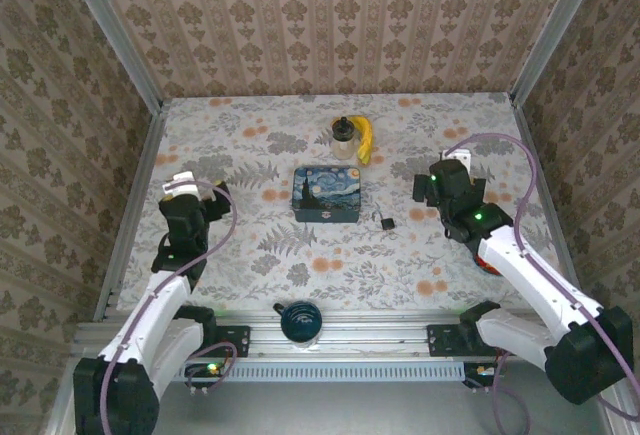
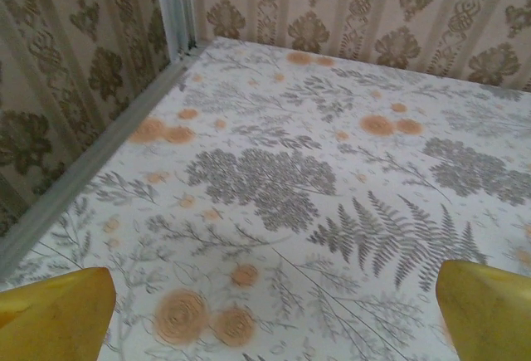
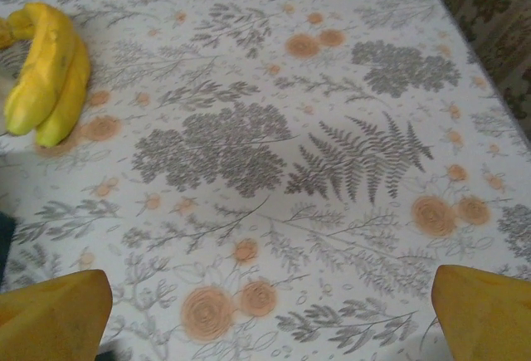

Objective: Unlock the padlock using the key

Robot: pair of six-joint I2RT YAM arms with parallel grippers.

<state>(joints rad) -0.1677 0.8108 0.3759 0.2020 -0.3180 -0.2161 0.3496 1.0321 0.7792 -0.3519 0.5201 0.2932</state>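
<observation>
- Currently the counter [image 1: 250,255] carries everything, and neither arm is over the work. Both sets of fingers stand wide with nothing between them: the left fingers [image 1: 182,186] are well apart from the lock, and the right fingers [image 1: 455,160] are nearer to it but point away.
- The tin box [image 1: 327,194] sits mid-counter with its lid shut, so I cannot see inside. It is my main worry, because the lock lies just beside its near right corner. A low approach could shove the box or pin the lock against it.
- The cup [image 1: 298,321] stands at the near edge between the arm bases. Its inside is dark, and I cannot tell whether it holds anything. A swinging elbow could knock it off.
- The banana [image 1: 365,139] and a small lidded jar [image 1: 343,138] touch behind the box, and I cannot read the jar's contents.
- The padlock [image 1: 386,222] is tiny, so it may skid or slip when pinched. I cannot make out the key, so I may pinch the wrong part.
</observation>
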